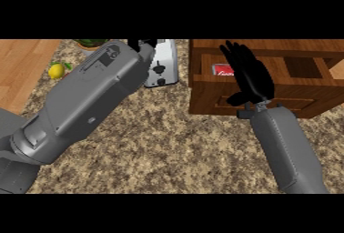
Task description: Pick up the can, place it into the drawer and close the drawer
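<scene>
The right hand [247, 75] stands in the upper right of the frame with its fingers straight and spread upward, holding nothing, laid over the open wooden drawer [269, 98] of a brown cabinet that sits on the speckled granite surface [174, 145]. Just left of that hand, inside the drawer's left compartment, lies the can [222, 69] (only a red patch with pale lettering shows, the rest hidden behind the black fingers). The right grey forearm rises from the lower right of the frame to meet the hand at the drawer's front. The left forearm crosses the left half of the frame diagonally, and the left hand [142, 44] shows only as a few dark fingers at the top centre; whether it is open or closed cannot be told. Just beside those fingers stands a silver toaster [163, 68]. In the upper left a yellow lemon [57, 70] rests near the surface's edge, with a green item [91, 43] above it.
</scene>
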`<state>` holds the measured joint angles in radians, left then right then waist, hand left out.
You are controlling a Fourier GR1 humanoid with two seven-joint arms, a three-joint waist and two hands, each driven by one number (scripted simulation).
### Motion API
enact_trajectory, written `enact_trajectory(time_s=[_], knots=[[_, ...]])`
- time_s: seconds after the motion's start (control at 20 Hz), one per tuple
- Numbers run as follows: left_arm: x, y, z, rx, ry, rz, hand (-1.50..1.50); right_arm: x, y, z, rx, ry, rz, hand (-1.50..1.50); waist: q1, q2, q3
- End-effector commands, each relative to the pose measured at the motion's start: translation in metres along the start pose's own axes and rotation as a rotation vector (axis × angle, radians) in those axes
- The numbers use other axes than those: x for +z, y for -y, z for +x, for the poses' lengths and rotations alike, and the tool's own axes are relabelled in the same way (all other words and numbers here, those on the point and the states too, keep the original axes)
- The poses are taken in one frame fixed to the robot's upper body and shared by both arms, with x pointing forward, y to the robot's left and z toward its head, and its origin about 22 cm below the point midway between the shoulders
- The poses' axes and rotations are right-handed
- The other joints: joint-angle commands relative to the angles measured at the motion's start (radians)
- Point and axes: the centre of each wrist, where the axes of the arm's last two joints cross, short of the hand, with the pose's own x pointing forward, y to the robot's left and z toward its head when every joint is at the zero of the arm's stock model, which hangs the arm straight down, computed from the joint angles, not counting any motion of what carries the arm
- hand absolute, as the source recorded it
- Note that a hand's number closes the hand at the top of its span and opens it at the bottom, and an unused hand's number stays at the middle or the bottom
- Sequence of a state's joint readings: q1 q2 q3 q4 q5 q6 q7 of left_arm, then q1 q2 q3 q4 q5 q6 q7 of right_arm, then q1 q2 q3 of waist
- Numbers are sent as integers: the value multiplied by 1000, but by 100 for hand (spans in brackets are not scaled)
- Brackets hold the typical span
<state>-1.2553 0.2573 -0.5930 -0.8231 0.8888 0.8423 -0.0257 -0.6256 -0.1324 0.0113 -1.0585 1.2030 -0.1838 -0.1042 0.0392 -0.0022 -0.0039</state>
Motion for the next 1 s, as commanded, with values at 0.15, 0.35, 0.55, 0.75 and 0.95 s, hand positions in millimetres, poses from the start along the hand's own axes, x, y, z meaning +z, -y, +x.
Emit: enact_trajectory(time_s=[0.15,0.35,0.55,0.75,0.95], knots=[[10,-16,-7,12,-8,-11,-150,-12,-42,-2,57,-51,-7,-150,22,12,5],[6,-25,2,-1,-5,-4,-150,-13,-50,-15,82,-56,-46,-150,26,20,6],[4,-35,1,-2,2,14,-150,-24,-47,-10,73,-70,-103,-150,11,16,5],[15,-30,18,15,2,-23,-150,-42,-27,-27,106,-97,-155,-150,45,20,6],[6,-58,18,-13,14,-2,-150,-48,-28,-25,126,-100,-180,-150,47,27,6]])
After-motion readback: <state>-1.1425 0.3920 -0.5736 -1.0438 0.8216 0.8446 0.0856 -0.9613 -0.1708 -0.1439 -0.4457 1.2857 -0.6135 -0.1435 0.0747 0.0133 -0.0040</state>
